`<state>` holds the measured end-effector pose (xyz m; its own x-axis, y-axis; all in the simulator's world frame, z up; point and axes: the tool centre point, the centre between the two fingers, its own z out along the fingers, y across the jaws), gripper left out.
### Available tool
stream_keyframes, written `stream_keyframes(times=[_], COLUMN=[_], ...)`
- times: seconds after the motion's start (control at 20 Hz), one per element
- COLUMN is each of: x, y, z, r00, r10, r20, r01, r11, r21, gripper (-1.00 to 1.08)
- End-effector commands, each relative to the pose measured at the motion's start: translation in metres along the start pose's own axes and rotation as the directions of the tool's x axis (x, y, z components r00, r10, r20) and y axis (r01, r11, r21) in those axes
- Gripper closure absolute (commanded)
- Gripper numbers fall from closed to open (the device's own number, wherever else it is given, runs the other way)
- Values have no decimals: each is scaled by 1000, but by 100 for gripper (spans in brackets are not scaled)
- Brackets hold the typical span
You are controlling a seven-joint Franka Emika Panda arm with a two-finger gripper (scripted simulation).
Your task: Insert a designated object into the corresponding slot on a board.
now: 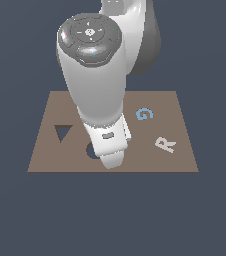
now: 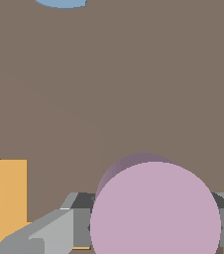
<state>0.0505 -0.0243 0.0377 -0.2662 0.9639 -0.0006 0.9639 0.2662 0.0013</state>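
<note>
Fingers (image 2: 153, 225) clamped on pale pink-mauve disc (image 2: 155, 211), one at each side; disc above brown board (image 2: 134, 89); orange L-shaped piece (image 2: 13, 198) flat on board beside it; arm covers most of round hole (image 1: 91, 151), near triangular hole (image 1: 62, 133); white R (image 1: 165, 144) apart.

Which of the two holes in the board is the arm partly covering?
The round hole, partly hidden behind the arm; the triangular hole toward the exterior view's left stays fully visible on the board.
</note>
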Motion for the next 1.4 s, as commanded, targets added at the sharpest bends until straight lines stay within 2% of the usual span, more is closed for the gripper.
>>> stream_keyframes(times=[0.0,0.25,0.65,1.05,1.35], x=[-7,-17,-29,-34,-35], y=[2,8,17,23,25], z=[-1,-2,-2,-3,-3], r00=[996,971,912,864,851], r10=[-89,-240,-411,-503,-525], r20=[0,0,0,0,0], r01=[89,240,411,503,525], r11=[996,971,912,864,851], r21=[-1,0,0,0,0], gripper=[108,108,108,108,108])
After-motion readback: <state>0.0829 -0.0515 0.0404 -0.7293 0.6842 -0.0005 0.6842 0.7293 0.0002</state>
